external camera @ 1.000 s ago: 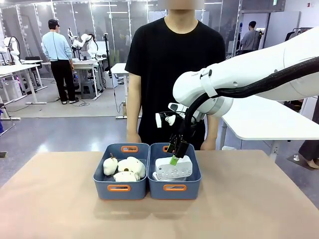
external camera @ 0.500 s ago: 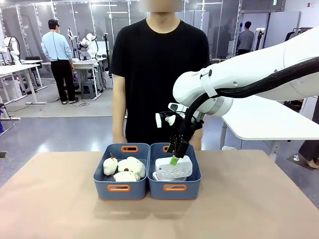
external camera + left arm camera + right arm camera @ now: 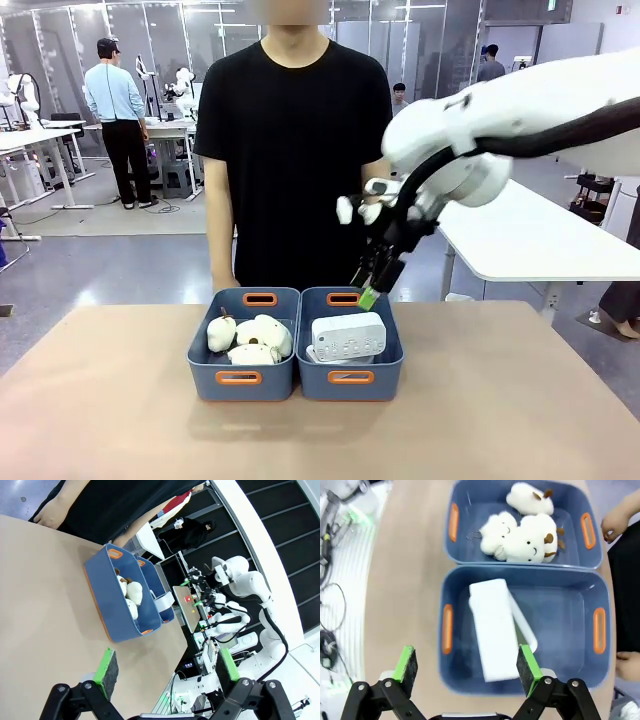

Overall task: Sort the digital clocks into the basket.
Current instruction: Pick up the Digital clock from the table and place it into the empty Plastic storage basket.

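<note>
right claw [image 3: 368,296] open above basket [image 3: 385,371]; digital clocks [image 3: 348,336] inside

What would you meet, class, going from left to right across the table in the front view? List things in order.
Bare table → blue bin with plush toys → basket holding the digital clocks → open right gripper above the basket's far right corner → bare table.

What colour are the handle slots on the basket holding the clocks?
Orange rims on the blue basket; clearest in the right wrist view.
</note>
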`<state>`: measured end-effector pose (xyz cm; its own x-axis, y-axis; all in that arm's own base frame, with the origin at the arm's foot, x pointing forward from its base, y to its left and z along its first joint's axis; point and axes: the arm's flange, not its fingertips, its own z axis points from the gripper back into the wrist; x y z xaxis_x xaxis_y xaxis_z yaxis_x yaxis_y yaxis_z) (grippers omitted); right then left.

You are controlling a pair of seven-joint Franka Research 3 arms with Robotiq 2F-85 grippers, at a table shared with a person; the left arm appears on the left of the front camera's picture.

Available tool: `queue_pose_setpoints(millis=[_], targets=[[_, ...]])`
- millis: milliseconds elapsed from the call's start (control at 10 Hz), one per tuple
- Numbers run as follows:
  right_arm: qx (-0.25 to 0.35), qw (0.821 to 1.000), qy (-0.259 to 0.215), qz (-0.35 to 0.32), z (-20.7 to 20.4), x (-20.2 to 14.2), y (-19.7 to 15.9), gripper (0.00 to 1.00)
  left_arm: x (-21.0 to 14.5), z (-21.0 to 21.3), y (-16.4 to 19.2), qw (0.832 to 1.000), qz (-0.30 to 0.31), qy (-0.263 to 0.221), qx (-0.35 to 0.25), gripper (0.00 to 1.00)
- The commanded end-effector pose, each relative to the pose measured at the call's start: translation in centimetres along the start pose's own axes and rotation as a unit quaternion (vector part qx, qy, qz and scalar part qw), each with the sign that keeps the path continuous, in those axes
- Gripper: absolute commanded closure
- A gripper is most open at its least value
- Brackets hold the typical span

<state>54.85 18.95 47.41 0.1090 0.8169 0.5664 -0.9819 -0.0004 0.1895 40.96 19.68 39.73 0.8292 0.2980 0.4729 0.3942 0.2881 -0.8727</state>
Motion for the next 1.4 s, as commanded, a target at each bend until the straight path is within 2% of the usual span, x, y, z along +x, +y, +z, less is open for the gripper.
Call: queue_pose_setpoints(millis=[0, 100, 200, 300, 400, 600, 800, 900, 1000, 1100, 1200, 1300], targets=[[0.029, 0.989, -0.091, -0.110, 2.2, -6.8, 1.3, 0.00, 0.3, 0.1, 0.0, 1.000, -0.001, 0.009, 0.005, 0.00], [0.121, 0.958, -0.200, -0.166, 3.7, -11.5, 1.7, 0.00, 0.3, 0.1, 0.0, 1.000, -0.001, 0.009, 0.005, 0.00], [0.179, 0.925, -0.269, -0.200, 3.9, -15.3, 2.4, 0.00, 0.3, 0.1, 0.0, 1.000, -0.001, 0.009, 0.005, 0.00], [0.216, 0.894, -0.300, -0.254, 3.8, -19.4, 2.9, 0.00, 0.3, 0.1, 0.0, 1.000, -0.001, 0.009, 0.005, 0.00], [0.221, 0.848, -0.363, -0.318, 3.9, -23.9, 4.6, 0.00, 0.3, 0.1, 0.0, 1.000, -0.001, 0.009, 0.005, 0.00], [0.226, 0.797, -0.389, -0.403, 5.6, -31.8, 8.5, 0.00, 0.3, 0.1, 0.0, 1.000, -0.001, 0.009, 0.005, 0.00], [0.241, 0.753, -0.398, -0.466, 7.4, -37.0, 13.7, 0.00, 0.3, 0.1, 0.0, 1.000, -0.001, 0.009, 0.005, 0.00], [0.244, 0.737, -0.393, -0.493, 8.1, -38.4, 15.8, 0.00, 0.3, 0.1, 0.0, 1.000, -0.001, 0.009, 0.005, 0.00], [0.241, 0.732, -0.399, -0.497, 8.7, -38.9, 17.2, 0.00, 0.3, 0.1, 0.0, 1.000, -0.001, 0.009, 0.005, 0.00], [0.227, 0.733, -0.396, -0.504, 9.0, -39.0, 17.7, 0.00, 0.3, 0.1, 0.0, 1.000, -0.001, 0.009, 0.005, 0.00], [0.212, 0.746, -0.389, -0.498, 9.0, -38.6, 17.7, 0.00, 0.3, 0.1, 0.0, 1.000, -0.001, 0.009, 0.005, 0.00], [0.231, 0.736, -0.403, -0.493, 8.7, -40.8, 17.4, 0.00, 0.3, 0.1, 0.0, 1.000, -0.001, 0.009, 0.005, 0.00]])
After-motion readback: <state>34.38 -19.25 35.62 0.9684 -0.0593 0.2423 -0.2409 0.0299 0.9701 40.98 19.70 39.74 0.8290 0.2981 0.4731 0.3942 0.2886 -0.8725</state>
